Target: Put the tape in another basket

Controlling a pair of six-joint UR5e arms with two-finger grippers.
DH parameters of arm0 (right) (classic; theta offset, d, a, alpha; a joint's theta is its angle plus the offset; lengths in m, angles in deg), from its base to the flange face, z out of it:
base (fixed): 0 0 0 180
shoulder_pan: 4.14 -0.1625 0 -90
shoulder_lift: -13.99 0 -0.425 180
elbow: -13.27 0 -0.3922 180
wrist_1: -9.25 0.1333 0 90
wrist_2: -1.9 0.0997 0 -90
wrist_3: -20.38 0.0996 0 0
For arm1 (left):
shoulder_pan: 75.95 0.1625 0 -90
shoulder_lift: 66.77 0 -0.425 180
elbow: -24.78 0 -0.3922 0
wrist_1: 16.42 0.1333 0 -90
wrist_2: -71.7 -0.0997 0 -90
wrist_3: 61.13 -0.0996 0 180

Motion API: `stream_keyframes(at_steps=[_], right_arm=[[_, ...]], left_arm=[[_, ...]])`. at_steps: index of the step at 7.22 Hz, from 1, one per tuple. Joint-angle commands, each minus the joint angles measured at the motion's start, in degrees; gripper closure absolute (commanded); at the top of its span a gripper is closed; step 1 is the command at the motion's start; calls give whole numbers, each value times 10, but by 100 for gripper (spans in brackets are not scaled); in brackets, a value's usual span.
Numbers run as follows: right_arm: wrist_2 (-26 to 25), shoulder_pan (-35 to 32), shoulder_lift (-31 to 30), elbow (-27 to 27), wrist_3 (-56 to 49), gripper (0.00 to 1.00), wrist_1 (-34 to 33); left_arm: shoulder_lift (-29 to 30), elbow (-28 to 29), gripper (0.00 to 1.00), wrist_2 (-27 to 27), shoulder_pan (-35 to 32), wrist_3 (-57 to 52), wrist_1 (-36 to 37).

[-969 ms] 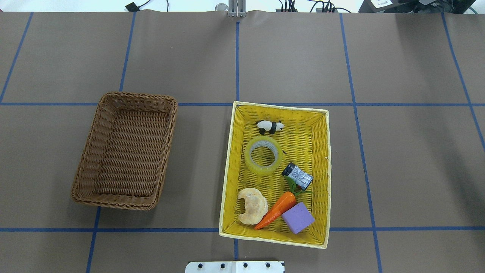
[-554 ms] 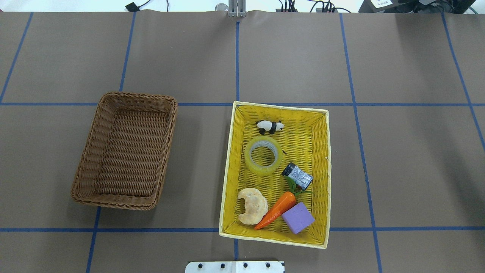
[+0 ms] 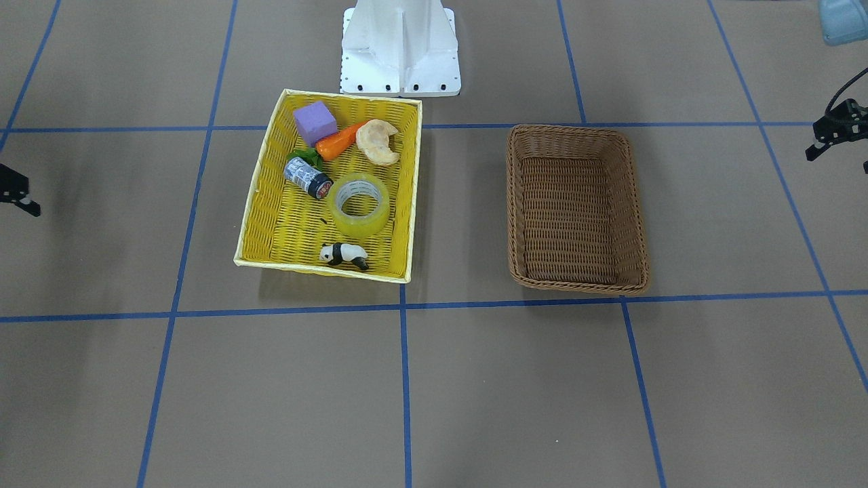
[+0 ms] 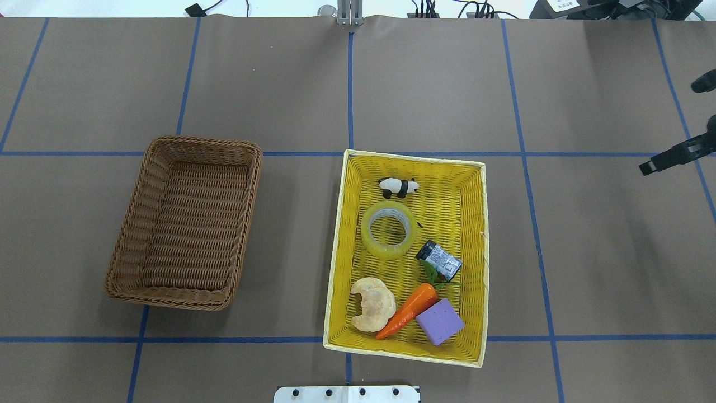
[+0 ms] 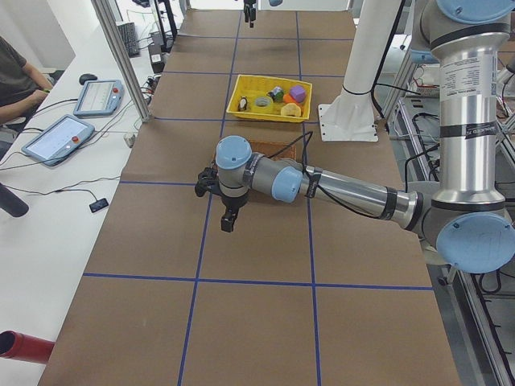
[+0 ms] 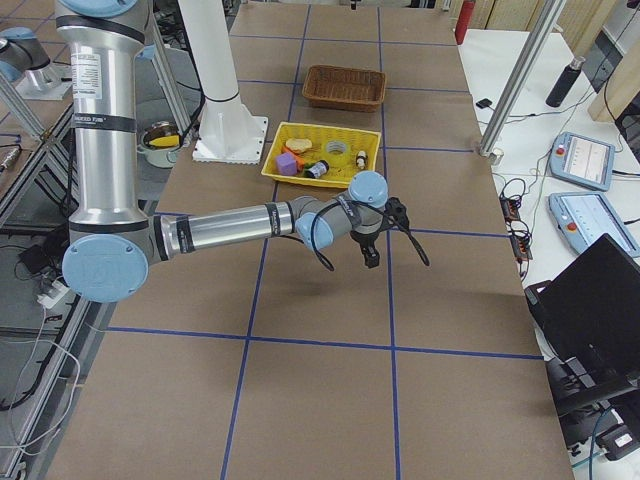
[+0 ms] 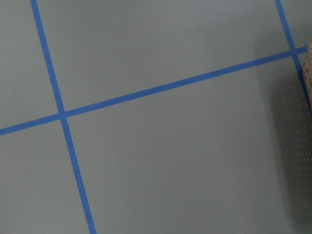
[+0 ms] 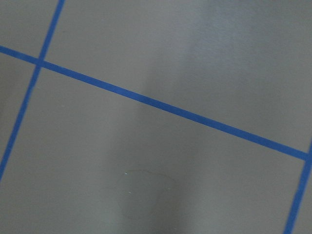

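Observation:
The tape (image 4: 386, 250) is a translucent yellowish roll lying flat in the yellow basket (image 4: 475, 252); it also shows in the front view (image 3: 359, 224). The brown wicker basket (image 4: 134, 224) stands empty to the left, a gap away, and its corner shows in the left wrist view (image 7: 308, 78). My right gripper (image 4: 674, 126) hangs at the table's right edge, fingers apart and empty, far from the tape. My left gripper (image 3: 834, 135) hovers beyond the brown basket, out of the overhead view. In the exterior left view (image 5: 216, 205) its fingers look apart and empty.
The yellow basket also holds a toy panda (image 4: 398, 187), a grey-labelled cylinder with a black cap (image 4: 439, 260), a carrot (image 4: 408, 310), a purple block (image 4: 439, 321) and a bread piece (image 4: 372, 304). The robot's white base (image 4: 347, 393) is at the near edge.
My right gripper has come into the overhead view at the right edge; it was out of view before. The baskets and their contents have not moved.

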Motion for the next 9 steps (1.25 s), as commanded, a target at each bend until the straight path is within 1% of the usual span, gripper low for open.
stream_keyframes(at_steps=[1,2,3,4,5,6,7,8,9], right_arm=[[-41,123,79,-24,240,0,33],[-73,184,138,-23,352,0,28],[-87,206,200,-25,380,0,-40],[-129,247,261,-24,384,0,-120],[-223,303,290,-22,384,1,-138],[-257,335,301,-9,376,5,-140],[-256,335,300,3,349,10,-137],[-255,335,294,6,273,12,-141],[-257,335,295,20,251,13,-140]], left_arm=[[-2,5,2,0,0,3,1],[-3,9,2,0,1,3,1],[-2,21,2,0,1,1,1],[-2,27,2,0,1,1,0],[-2,27,2,0,1,1,0],[-2,29,2,0,1,1,1],[-1,31,2,0,1,0,-1],[-2,31,2,1,1,1,-2],[-2,30,2,1,1,1,-3]])
